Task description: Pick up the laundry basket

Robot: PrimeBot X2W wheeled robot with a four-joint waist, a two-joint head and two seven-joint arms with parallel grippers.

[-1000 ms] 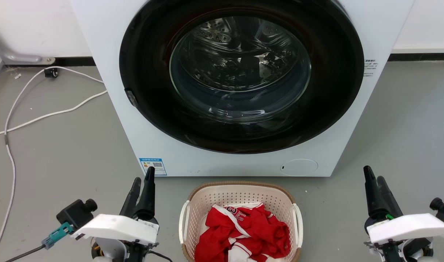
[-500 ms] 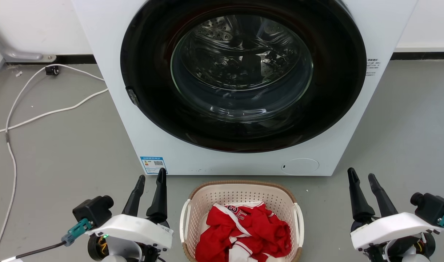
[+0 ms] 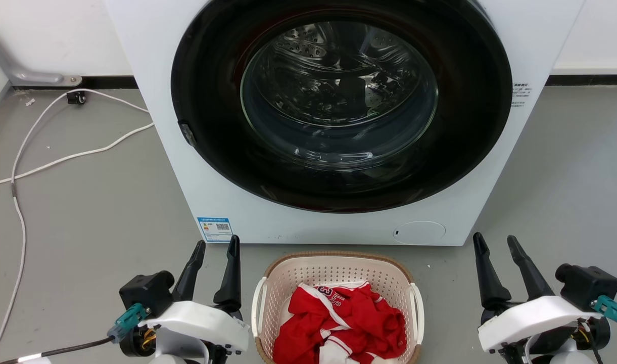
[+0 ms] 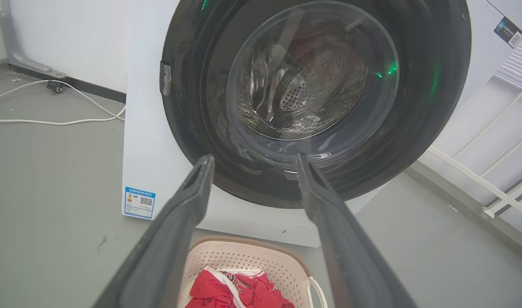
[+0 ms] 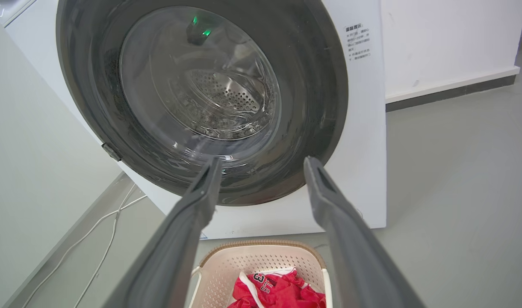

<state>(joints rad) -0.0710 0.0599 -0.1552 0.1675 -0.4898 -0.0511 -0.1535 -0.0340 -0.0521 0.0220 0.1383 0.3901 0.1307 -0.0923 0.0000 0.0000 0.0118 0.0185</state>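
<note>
The left claw (image 3: 218, 240) and right claw (image 3: 493, 236), both spread, flank the laundry basket (image 3: 338, 255), apparently not touching

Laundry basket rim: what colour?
Brown, woven-look; the laundry basket itself is cream. Head view shows it best.

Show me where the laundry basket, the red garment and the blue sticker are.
laundry basket (image 3: 313, 270): head view, perforated far wall.
red garment (image 3: 359, 313): head view, middle of the cloth.
blue sticker (image 3: 215, 230): head view, its centre.
</note>
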